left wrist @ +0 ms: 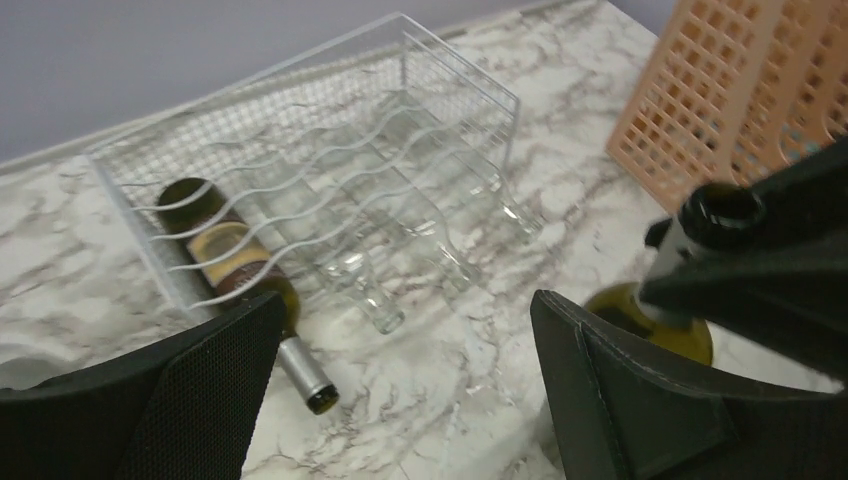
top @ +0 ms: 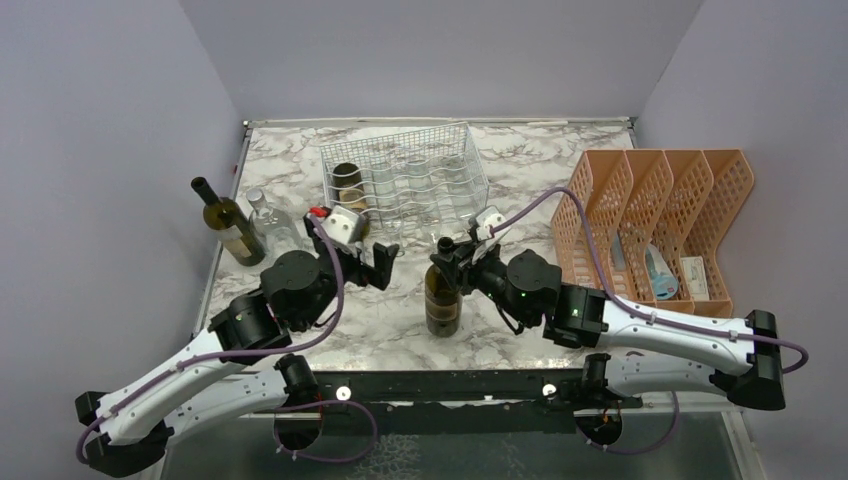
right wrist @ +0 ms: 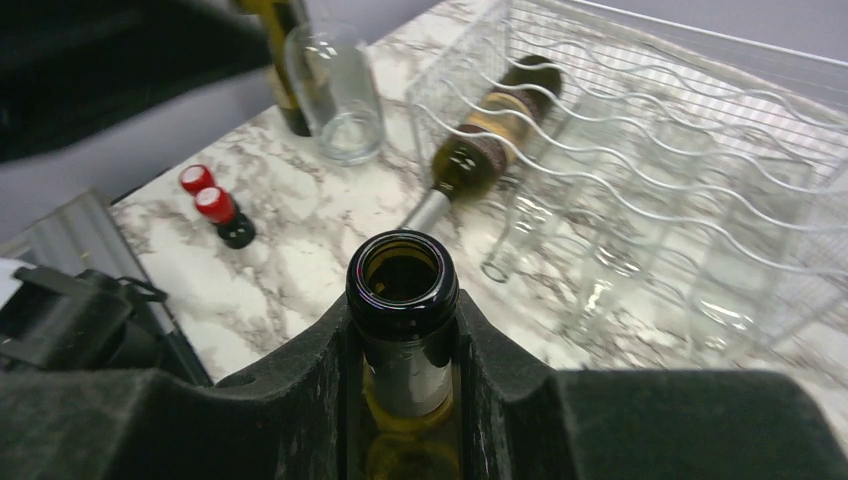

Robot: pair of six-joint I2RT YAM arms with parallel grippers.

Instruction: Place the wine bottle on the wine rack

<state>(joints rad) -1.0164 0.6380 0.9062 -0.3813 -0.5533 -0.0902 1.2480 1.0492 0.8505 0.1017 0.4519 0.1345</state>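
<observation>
1. Top external: the right gripper (top: 452, 250) is closed tight on the neck of the wine bottle (top: 443, 305). The bottle is upright near the front edge of the marble table (top: 560, 150), in front of the wine rack (top: 405, 185) and apart from it. Whether its base rests on the marble or hangs just above it, I cannot tell. The left gripper (top: 383, 262) is just left of the bottle, its jaws spread wide with nothing between them. A labelled dark bottle (top: 349, 183) lies in the rack's leftmost cradle, and clear bottles (top: 420, 180) lie in the others. Left of the rack stand an upright dark bottle (top: 226, 222) and a clear glass bottle (top: 268, 218). An orange tray (top: 655, 200) sits at the right.
2. Left wrist: the two black fingers (left wrist: 200, 390) stand far apart, with nothing held between them. Beyond them lies the wine rack (left wrist: 330, 150), and the labelled dark bottle's neck pokes out of its near end. At the right edge the wine bottle (left wrist: 650, 310) shows its open mouth, caught in the other arm's black fingers.
3. Right wrist: both fingers (right wrist: 310, 380) press the sides of the wine bottle's (right wrist: 402, 290) neck just below its uncorked mouth. The wine rack (right wrist: 680, 170) lies ahead to the right, clear of the bottle. Two red-capped small bottles (right wrist: 215, 205) stand at the left.
</observation>
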